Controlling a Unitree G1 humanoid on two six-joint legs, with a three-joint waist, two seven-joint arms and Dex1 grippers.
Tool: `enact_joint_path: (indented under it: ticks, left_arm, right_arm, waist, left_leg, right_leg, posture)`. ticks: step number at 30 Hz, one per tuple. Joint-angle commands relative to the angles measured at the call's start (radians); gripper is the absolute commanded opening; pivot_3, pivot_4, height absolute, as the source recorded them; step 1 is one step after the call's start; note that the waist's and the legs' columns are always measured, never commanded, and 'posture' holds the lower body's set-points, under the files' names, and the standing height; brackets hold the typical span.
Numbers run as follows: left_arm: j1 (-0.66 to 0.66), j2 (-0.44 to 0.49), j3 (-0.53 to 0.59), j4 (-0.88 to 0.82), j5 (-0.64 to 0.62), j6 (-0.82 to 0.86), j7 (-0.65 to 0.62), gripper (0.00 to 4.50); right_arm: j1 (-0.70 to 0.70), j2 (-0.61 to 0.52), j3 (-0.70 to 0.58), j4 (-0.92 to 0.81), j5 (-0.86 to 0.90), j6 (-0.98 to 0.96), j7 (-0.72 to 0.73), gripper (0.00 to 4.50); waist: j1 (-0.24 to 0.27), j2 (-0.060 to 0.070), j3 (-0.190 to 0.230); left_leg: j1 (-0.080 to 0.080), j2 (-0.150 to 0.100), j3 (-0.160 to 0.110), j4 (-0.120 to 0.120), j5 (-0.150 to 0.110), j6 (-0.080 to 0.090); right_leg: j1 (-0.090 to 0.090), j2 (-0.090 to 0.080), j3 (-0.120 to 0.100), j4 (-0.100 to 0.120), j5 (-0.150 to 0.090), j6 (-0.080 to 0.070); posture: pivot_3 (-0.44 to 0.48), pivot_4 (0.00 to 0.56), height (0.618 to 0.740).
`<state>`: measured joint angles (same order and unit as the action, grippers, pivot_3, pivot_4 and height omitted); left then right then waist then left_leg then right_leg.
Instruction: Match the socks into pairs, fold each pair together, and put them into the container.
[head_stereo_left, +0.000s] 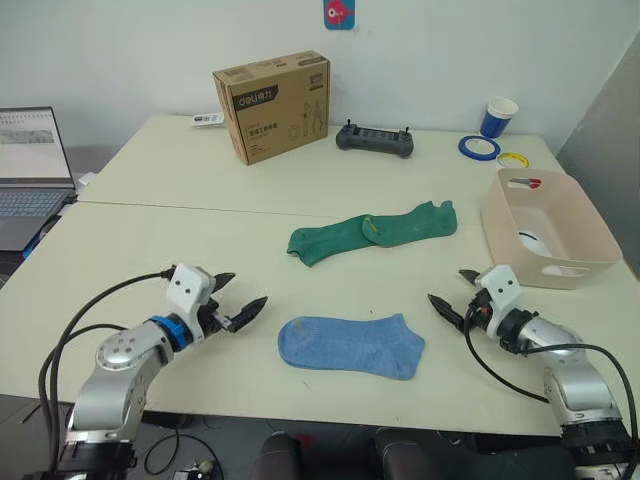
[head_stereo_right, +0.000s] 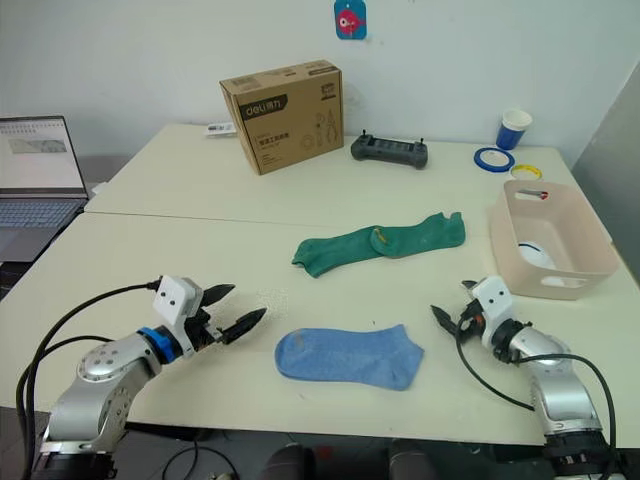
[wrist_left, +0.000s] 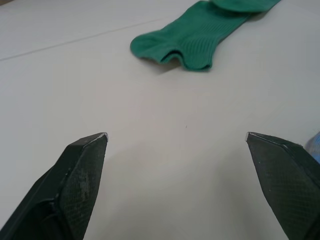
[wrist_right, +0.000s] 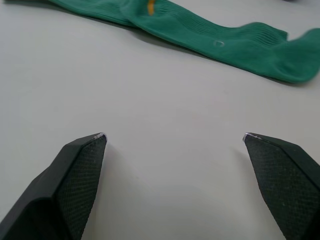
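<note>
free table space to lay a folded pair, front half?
Bare: between left gripper and blue sock; between blue sock and green socks; left of the green socks. Tighter on the right, between right gripper and pink bin.

Landmark: container (head_stereo_left: 547, 232), on counter (head_stereo_left: 180, 250). Sock pair (head_stereo_left: 372, 232) to its left; single sock (head_stereo_left: 351, 345) nearer, further left; cardboard box (head_stereo_left: 272, 104) far behind-left.

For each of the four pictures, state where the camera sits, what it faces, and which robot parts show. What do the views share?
Head, both eyes: forward and down over table; both arms, left gripper, right gripper.
Left wrist: along its open fingers, toward green socks.
Right wrist: along its open fingers, same socks.
Shared: green socks.
</note>
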<state>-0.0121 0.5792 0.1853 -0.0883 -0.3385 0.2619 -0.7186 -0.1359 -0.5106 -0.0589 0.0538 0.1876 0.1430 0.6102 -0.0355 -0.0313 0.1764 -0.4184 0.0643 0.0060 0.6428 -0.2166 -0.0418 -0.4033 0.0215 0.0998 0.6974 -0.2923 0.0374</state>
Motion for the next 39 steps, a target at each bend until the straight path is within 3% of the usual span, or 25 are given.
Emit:
enact_joint_path:
  ticks: [1, 15, 21, 25, 29, 34, 39]
  left_arm:
    - [0.021, -0.011, 0.023, -0.031, 0.005, -0.041, 0.019, 4.47]
    - [-0.004, -0.01, -0.003, -0.033, 0.024, -0.044, 0.032, 4.47]
    - [0.058, 0.097, -0.007, -0.235, -0.139, 0.148, -0.134, 4.47]
    - [0.06, 0.164, -0.028, -0.298, -0.154, 0.16, -0.205, 4.47]
    - [0.066, 0.219, -0.075, -0.359, -0.146, 0.135, -0.297, 3.57]
    - [0.05, 0.217, -0.08, -0.37, -0.152, 0.138, -0.299, 1.85]
    - [0.062, 0.216, -0.076, -0.399, -0.159, 0.149, -0.292, 0.19]
  right_arm:
    - [0.008, 0.002, -0.016, -0.04, 0.002, -0.02, -0.005, 4.5]
    - [-0.01, 0.004, -0.006, -0.18, 0.015, 0.107, -0.023, 4.5]
    - [0.011, -0.132, -0.006, -0.386, 0.256, 0.435, 0.195, 4.5]
    - [0.015, -0.216, 0.0, -0.426, 0.346, 0.561, 0.275, 4.5]
    - [0.001, -0.281, 0.076, -0.448, 0.37, 0.707, 0.298, 4.5]
    - [-0.015, -0.3, 0.197, -0.46, 0.315, 0.768, 0.274, 4.5]
    - [-0.03, -0.233, 0.176, -0.478, 0.412, 0.885, 0.256, 4.5]
  waist:
    - [0.0, 0.0, 0.0]
    - [0.001, 0.0, 0.0]
    - [0.0, 0.0, 0.0]
    - [0.0, 0.0, 0.0]
    - [0.0, 0.0, 0.0]
    - [-0.002, 0.0, 0.0]
    - [-0.005, -0.003, -0.002]
  left_leg:
    - [0.0, 0.0, 0.0, 0.0, 0.0, 0.0]
    - [0.0, 0.0, 0.0, 0.0, 0.0, 0.0]
    - [-0.001, 0.0, 0.0, -0.001, 0.0, 0.0]
    - [0.0, 0.0, 0.0, -0.001, 0.0, 0.0]
    - [0.0, 0.0, 0.0, -0.001, 0.0, 0.0]
    - [0.0, 0.0, 0.0, -0.001, 0.0, 0.0]
    - [0.0, 0.0, 0.0, -0.001, 0.0, 0.0]
  right_leg:
    - [0.0, 0.0, 0.0, 0.0, 0.0, 0.0]
    - [0.0, -0.001, 0.0, 0.0, 0.0, 0.0]
    - [0.0, -0.001, 0.0, 0.0, -0.001, 0.0]
    - [0.0, -0.001, -0.001, 0.0, -0.002, -0.002]
    - [0.0, -0.001, 0.0, -0.001, -0.003, -0.005]
    - [-0.001, -0.001, 0.0, -0.001, -0.003, -0.005]
    - [0.0, -0.001, -0.001, -0.001, -0.004, -0.006]
  posture:
    - [0.0, 0.15, 0.74]
    - [0.0, 0.15, 0.74]
    - [0.0, 0.15, 0.74]
    - [0.0, 0.15, 0.74]
    - [0.0, 0.15, 0.74]
    - [0.0, 0.15, 0.74]
    - [0.0, 0.15, 0.74]
